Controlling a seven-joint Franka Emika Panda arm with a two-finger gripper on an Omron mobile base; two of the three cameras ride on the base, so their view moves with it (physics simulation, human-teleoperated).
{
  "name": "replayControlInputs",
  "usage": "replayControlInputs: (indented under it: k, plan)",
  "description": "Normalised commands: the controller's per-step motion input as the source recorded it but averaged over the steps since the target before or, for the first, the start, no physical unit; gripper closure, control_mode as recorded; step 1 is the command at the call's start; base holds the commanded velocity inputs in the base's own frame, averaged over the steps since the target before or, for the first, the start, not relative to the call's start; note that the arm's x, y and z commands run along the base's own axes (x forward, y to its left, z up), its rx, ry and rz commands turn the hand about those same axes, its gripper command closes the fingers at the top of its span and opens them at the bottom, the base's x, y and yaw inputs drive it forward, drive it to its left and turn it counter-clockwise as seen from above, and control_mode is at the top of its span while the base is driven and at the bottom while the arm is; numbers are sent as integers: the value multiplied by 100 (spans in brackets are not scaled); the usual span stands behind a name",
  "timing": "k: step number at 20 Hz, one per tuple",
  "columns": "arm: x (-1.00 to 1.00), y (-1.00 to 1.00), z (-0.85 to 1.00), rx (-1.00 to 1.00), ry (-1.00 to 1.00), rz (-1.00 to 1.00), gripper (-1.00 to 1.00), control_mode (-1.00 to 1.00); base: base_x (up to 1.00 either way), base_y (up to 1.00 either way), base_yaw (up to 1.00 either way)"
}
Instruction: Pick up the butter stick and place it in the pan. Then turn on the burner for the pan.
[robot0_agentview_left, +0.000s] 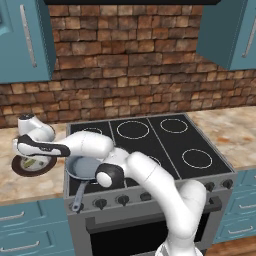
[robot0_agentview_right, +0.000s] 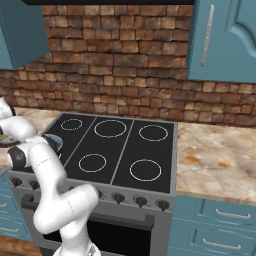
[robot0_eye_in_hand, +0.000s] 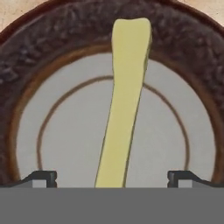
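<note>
The butter stick (robot0_eye_in_hand: 124, 100), a thin yellow-green bar, lies across the grey centre of a dark brown plate (robot0_eye_in_hand: 52, 35). My gripper (robot0_eye_in_hand: 113, 178) hangs right above it, open, one fingertip (robot0_eye_in_hand: 43, 177) on each side of the stick's near end and neither touching it. In the left base view the arm reaches left, with the hand low over that plate (robot0_agentview_left: 22, 169) on the counter. The grey-blue pan (robot0_agentview_left: 84, 167) stands on the stove's front left corner, its handle (robot0_agentview_left: 77, 199) pointing over the front edge. The pan covers its burner.
The black stove top (robot0_agentview_left: 165, 142) carries several white burner rings, the largest (robot0_agentview_left: 132, 129) at the back middle. A row of knobs (robot0_agentview_left: 122, 200) runs along the stove front. My own elbow (robot0_agentview_left: 110, 175) hangs over the pan's right side. A brick wall and teal cabinets stand behind.
</note>
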Motion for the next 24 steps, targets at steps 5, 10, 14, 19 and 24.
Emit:
replayControlInputs:
  k: [5,10,14,19,24]
  plan:
    - [0,10,-17,0,1,0,-100,-100,0,0,0]
    - [0,1,0,0,1,0,100,-100,0,0,0]
    - [0,0,0,0,0,0,100,-100,0,0,0]
    - [0,0,0,0,0,0,100,-100,0,0,0]
    - [0,-26,6,0,0,0,100,-100,0,0,0]
